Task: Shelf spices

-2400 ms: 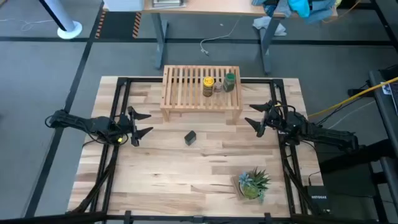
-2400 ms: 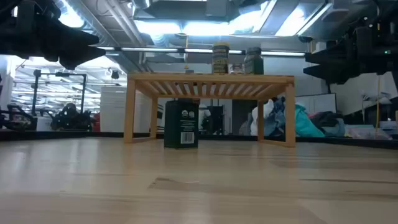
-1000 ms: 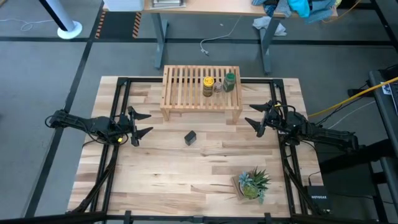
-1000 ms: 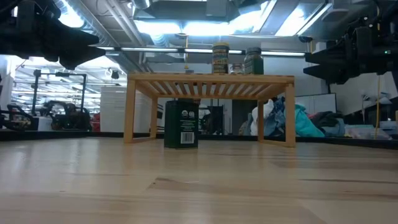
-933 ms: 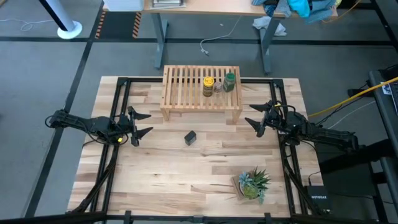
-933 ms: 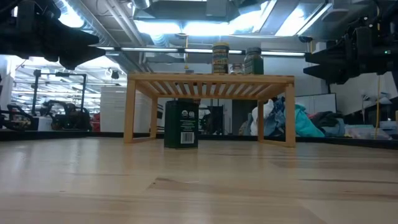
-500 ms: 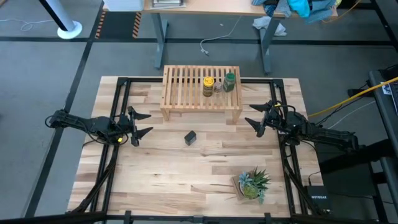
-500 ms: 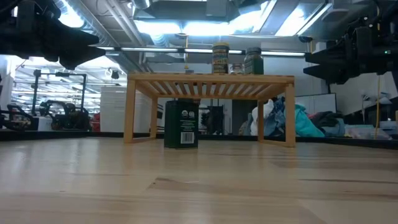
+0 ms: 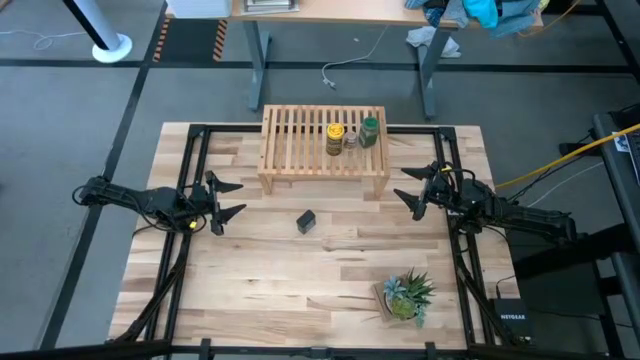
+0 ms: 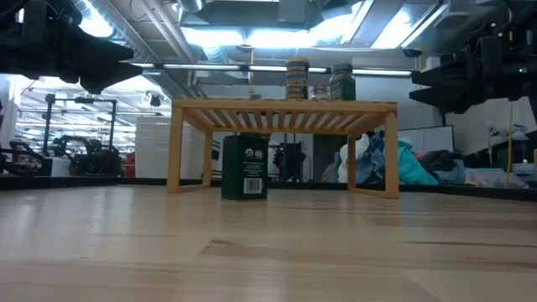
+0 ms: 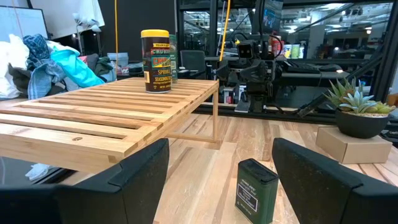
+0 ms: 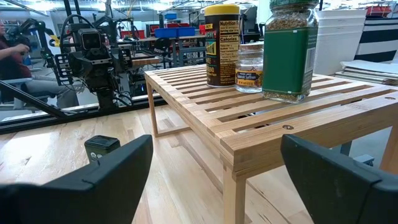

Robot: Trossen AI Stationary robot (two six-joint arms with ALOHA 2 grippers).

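Shelf at far centre of worktop. Yellow jar, grey jar and green jar stand on its right half. Tin on worktop, just near of shelf. Left gripper and right gripper flank it, fingers spread wide, empty.

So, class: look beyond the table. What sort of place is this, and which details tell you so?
Most likely a robotics lab or workshop, not a kitchen. The butcher-block table sits in a black metal frame on grey floor, a height-adjustable desk stands beyond it, and the low view shows open ceiling ducts with strip lights and equipment racks behind the shelf.
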